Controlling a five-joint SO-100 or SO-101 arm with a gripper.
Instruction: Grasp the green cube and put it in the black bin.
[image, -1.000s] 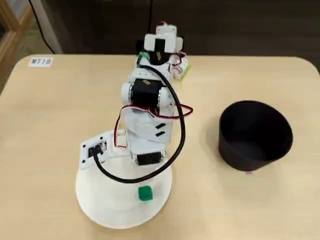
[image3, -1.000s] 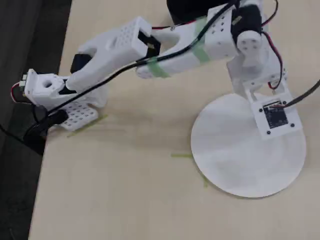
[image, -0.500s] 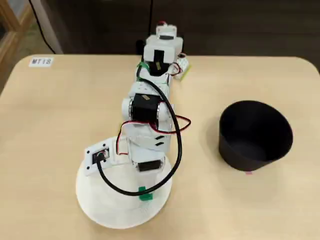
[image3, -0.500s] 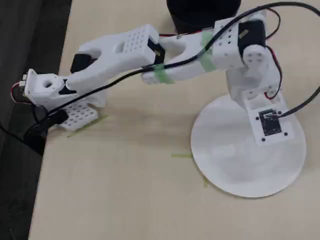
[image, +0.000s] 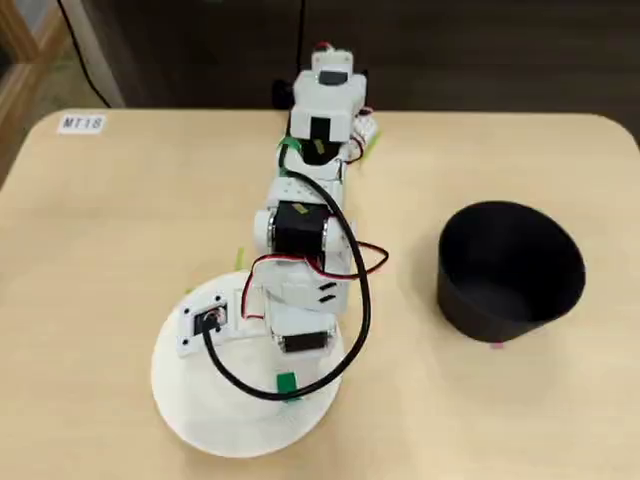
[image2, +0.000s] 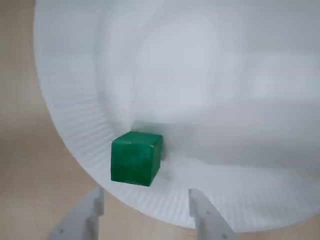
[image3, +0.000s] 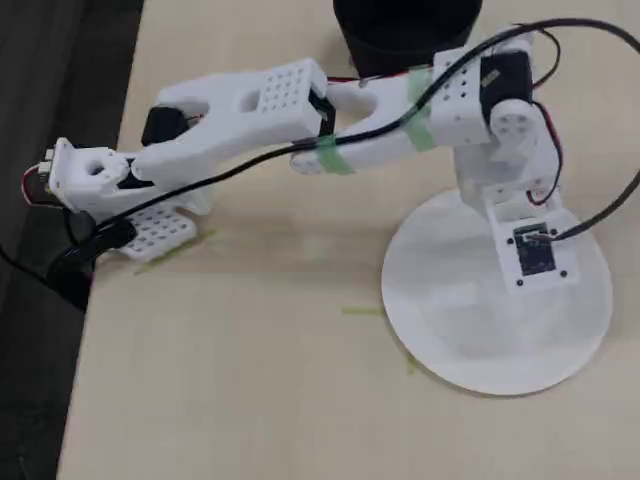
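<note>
A: Starting at the left of the wrist view: bare tabletop (image2: 20, 150), then the ribbed rim of the white plate (image2: 75, 130). Green cube (image2: 136, 158) sitting on that plate near the rim, at about 7 o'clock from plate centre, upright and square to the camera.

B: And the gripper (image2: 147, 210)?

A: Spread wide, holding nothing. Both fingertips poking in from the bottom edge, one at 7 o'clock and one at 5 o'clock of the cube, just short of it, not touching. Probably held apart like that to straddle the cube on the way down. Cube sitting nearer the left finger than the right, so perhaps a slight shift left needed before closing.

B: Anything around it?

A: In a fixed view, from left: a small label (image: 81, 124) at the table's far corner, then the plate (image: 200, 410) under the arm (image: 305, 230), then the black bin (image: 510, 270) well apart at 3 o'clock of the plate, mouth open and seemingly empty. Cube itself visible there by the wrist.

B: Obstacles?

A: Looks clear between plate and bin. Black cable (image: 355, 300) looping off the arm over the plate, loose enough by the look of it. Bin wall to be cleared, so a lift first.
</note>
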